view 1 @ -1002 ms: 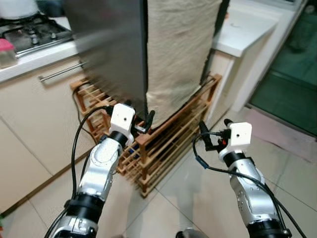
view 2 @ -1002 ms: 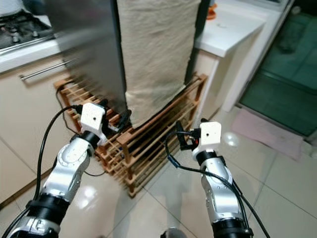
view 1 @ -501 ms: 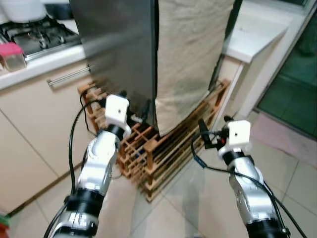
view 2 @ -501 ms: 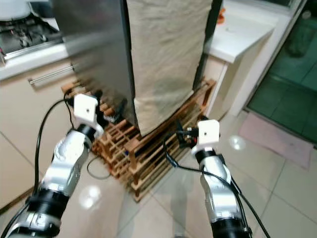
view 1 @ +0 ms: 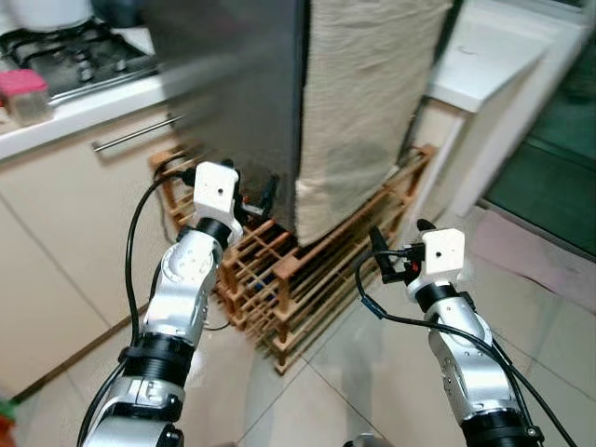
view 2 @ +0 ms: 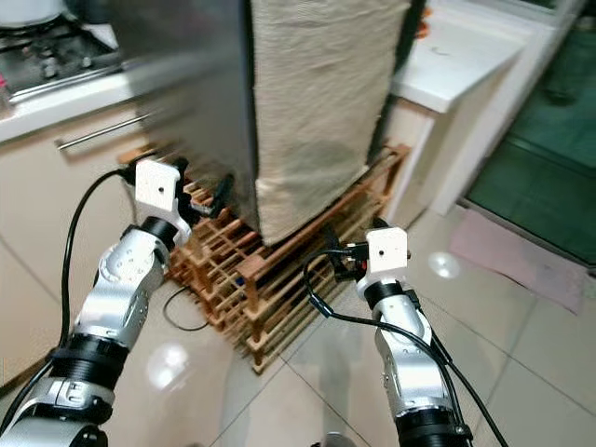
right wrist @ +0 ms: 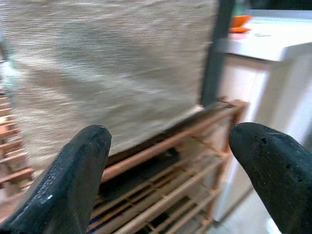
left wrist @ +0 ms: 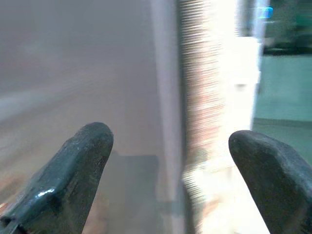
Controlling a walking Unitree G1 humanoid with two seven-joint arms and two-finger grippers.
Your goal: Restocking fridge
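Observation:
The grey steel fridge stands on a wooden slatted rack, and a beige cloth hangs over its front. My left gripper is raised at the fridge's lower corner, just above the rack, with its fingers open. In the left wrist view its fingertips frame the blurred grey fridge side and the cloth's edge. My right gripper is open and holds nothing, low in front of the rack's right end. In the right wrist view its fingertips frame the cloth and the rack's rails.
On the left, a beige cabinet with a bar handle carries a gas stove and a pink-lidded container. A white counter stands right of the fridge, beside a dark green doorway. A black cable lies by the rack.
The camera has shifted, so the whole scene sits further right. My left gripper has risen a little farther from the fridge's lower corner. The right gripper stays open in about the same place.

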